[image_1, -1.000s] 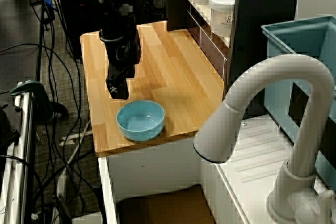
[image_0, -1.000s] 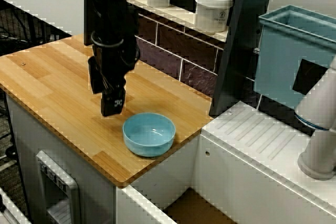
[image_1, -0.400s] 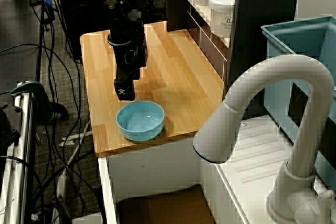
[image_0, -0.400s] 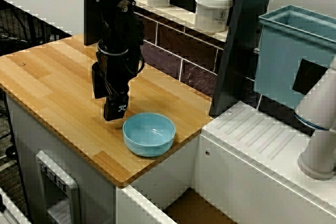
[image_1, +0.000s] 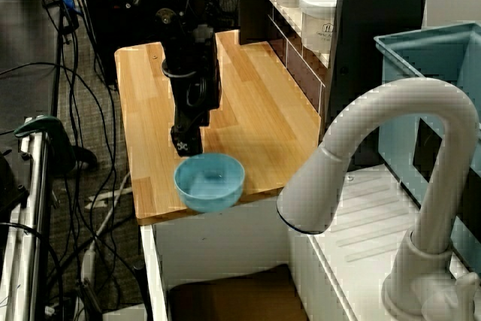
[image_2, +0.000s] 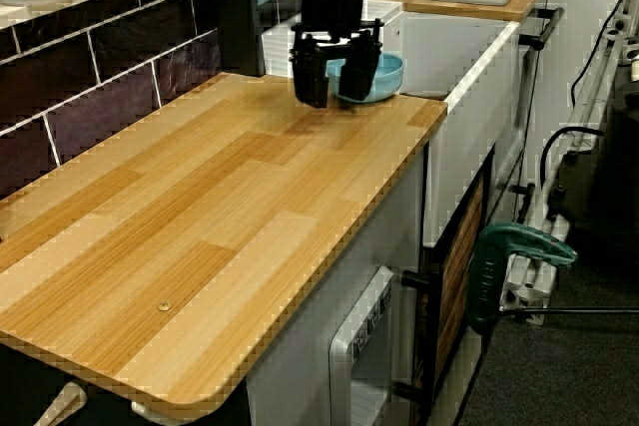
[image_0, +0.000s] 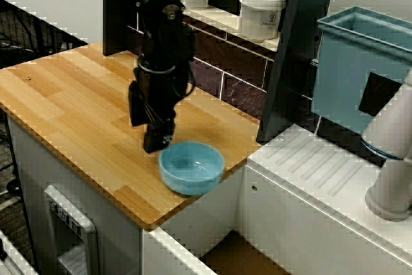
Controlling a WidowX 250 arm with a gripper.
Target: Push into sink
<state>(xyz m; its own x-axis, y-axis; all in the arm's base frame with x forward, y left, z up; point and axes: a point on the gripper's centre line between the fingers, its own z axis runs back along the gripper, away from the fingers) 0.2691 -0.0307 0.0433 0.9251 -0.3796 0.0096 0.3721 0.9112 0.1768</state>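
Now, bowl [image_0: 191, 167]: shoved along, rim poking past the worktop [image_0: 77, 117] edge nearest the sink [image_1: 233, 298]
Gripper [image_2: 334, 75]: fingers parted, grasping nothing, pressed behind the bowl
Shift: bowl has slid sinkward
Meaning: nearly tipping in

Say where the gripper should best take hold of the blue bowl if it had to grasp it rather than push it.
Probably the rim of the blue bowl, pinched from above on the side facing the gripper. The bowl sits upright and open near the counter edge by the sink, and its wall looks thin enough for one finger inside, one outside.
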